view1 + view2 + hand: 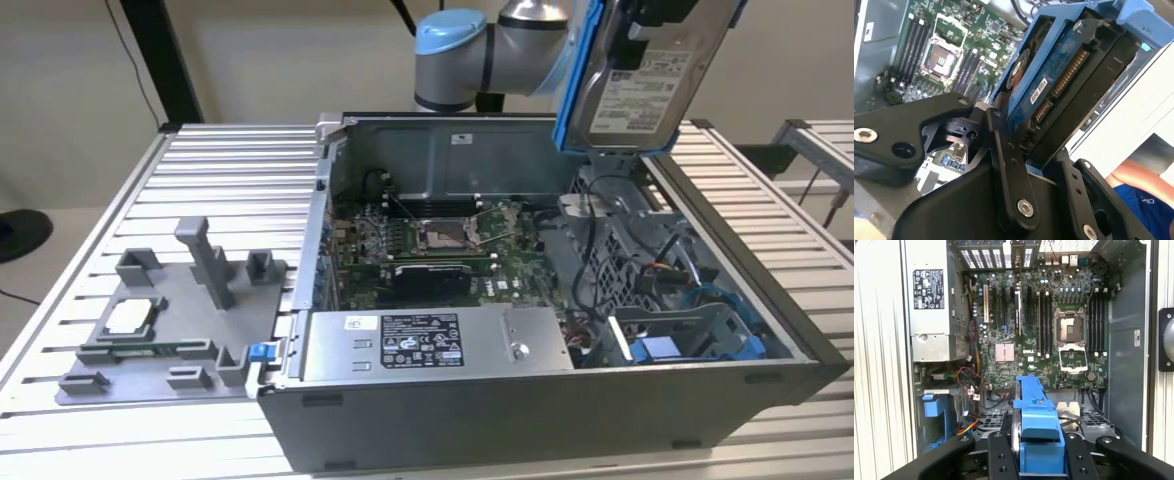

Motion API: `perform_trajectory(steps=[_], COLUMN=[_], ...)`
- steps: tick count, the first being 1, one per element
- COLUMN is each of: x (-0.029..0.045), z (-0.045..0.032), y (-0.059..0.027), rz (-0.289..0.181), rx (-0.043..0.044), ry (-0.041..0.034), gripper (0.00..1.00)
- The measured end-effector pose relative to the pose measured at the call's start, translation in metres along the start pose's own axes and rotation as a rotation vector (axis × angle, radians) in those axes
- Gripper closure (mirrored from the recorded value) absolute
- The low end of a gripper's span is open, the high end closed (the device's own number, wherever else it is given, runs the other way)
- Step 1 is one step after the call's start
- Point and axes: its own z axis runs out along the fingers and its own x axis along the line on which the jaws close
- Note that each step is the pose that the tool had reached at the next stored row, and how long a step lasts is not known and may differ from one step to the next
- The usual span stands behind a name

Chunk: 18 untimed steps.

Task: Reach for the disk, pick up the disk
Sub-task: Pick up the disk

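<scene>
The disk [643, 85], a silver hard drive with a white label and a blue bracket [575, 80] along its edge, hangs upright in the air above the back right of the open computer case [534, 420]. My gripper [650, 20] holds it from above, shut on the disk. In the second wrist view the disk's blue circuit board [1064, 85] sits between my black fingers [1004, 150]. In the first wrist view the blue bracket [1039, 425] is clamped in my gripper [1038, 442], high above the motherboard [1044, 325].
Inside the case lie the motherboard [427, 240], a grey power supply box with a white sticker [427, 345] and a blue drive cage [681, 340]. A grey fixture [174, 320] holding a small silver chip stands at the exterior view's left. A person's arm [1139, 175] shows beside the table.
</scene>
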Motion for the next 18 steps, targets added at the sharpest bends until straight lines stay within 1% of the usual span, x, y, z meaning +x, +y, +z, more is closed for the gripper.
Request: perform_trajectory(steps=[11, 18], x=[0.0272, 0.0455], z=[0.0033, 0.0055], y=[-0.0027, -0.0079], rz=[0.000, 0.000], rx=[-0.0003, -0.0012], ry=[0.0000, 0.0000], gripper=[1.00, 1.00])
